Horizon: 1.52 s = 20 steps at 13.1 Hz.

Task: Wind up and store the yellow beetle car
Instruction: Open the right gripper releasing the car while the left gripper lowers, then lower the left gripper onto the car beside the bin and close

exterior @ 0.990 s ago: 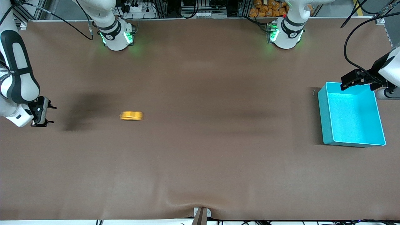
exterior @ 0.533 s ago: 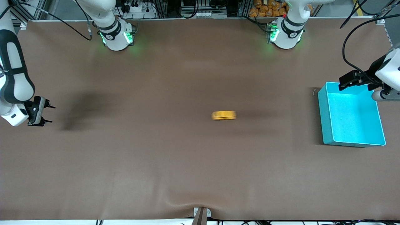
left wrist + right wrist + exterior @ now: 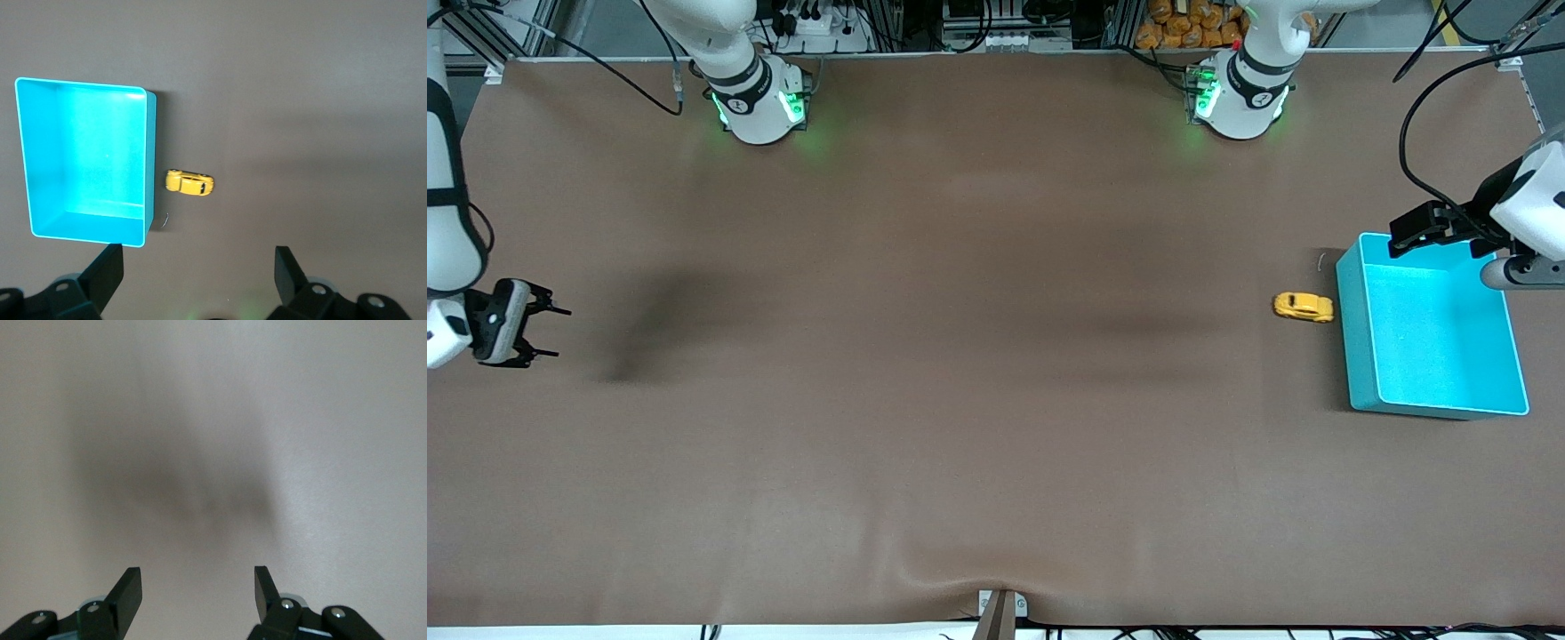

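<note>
The yellow beetle car [image 3: 1304,307] sits on the bench [image 3: 996,427] just beside the outer wall of the turquoise bin [image 3: 1353,356], on the side facing the right arm's end; from the front view I can't tell if it touches the wall, and the left wrist view shows a thin gap. It's outside the bin, so storing isn't done. My left jaws [image 3: 197,273] hang over the bin's corner farthest from the front camera, spread wide, holding nothing. My right jaws [image 3: 547,332] wait over bare bench at the right arm's end, parted and empty. Risks, as I judge them: 1) the car is tiny and hugs the wall, so if I drop the left jaws straight down, 1 finger could land on the bin rim or wedge against the wall and shove the bin. 2) If the spring is not spent, a nudge could send the car rolling off again or skidding along the wall. 3) Pinching across the rounded body could squirt it out sideways; gripping across the flat sides looks safer. 4) The car lies roughly nose-on to the wall, so my wrist needs turning first, or the jaws close on bumper ends and slip. 5) Lifting low could clip the rim.
</note>
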Tool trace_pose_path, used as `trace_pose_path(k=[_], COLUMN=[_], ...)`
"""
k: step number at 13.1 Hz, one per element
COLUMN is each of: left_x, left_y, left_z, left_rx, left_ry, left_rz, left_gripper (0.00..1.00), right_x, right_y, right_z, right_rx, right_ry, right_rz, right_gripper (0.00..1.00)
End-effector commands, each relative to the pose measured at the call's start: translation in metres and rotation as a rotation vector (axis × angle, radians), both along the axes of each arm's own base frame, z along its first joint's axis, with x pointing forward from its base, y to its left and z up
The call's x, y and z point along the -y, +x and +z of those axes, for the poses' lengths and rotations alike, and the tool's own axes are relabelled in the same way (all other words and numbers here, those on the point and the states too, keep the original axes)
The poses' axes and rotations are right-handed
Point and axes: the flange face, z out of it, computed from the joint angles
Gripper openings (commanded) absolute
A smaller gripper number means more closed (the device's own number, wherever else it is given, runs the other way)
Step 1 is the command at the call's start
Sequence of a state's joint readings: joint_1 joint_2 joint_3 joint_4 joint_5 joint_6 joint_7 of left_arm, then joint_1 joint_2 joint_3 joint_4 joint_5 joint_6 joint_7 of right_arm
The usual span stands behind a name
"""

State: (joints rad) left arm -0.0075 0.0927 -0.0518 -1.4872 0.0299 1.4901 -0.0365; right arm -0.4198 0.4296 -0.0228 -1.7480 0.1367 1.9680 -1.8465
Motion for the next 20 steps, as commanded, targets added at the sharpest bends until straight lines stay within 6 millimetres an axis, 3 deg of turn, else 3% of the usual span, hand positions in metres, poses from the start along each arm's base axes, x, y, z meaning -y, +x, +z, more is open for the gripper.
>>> trace_pose_path(k=[1,2,3,9,12,16,20], left_x=[-0.001,-0.001,0.0,0.001,0.002,-0.001,-0.012], left_y=[-0.006,-0.006,-0.005,-0.015,-0.024,-0.049,-0.059], left_z=[-0.01,-0.022,-0.035,-0.14,-0.198,-0.267,-0.312], left_rx=[-0.026,-0.041,-0.048,-0.083,-0.041,-0.016,-0.003], left_ry=[0.013,0.018,0.025,0.098,0.109,0.117,0.124], left_rz=[0.01,0.043,0.096,0.543,0.736,0.924,1.11], left_gripper=[1.0,1.0,1.0,1.0,1.0,1.0,1.0], right_x=[-0.015,-0.027,-0.043,-0.136,-0.19,-0.224,-0.267], right_y=[0.028,0.038,0.048,0.077,0.081,0.069,0.025], right_z=[0.047,0.063,0.081,0.17,0.195,0.235,0.283], right_rx=[0.022,0.046,0.056,0.05,0.046,0.069,0.08], right_ry=[0.072,0.098,0.103,0.065,0.055,0.042,-0.044], right_rz=[-0.078,-0.094,-0.124,-0.335,-0.393,-0.495,-0.666], right_gripper=[0.79,0.84,1.0,1.0,1.0,1.0,1.0])
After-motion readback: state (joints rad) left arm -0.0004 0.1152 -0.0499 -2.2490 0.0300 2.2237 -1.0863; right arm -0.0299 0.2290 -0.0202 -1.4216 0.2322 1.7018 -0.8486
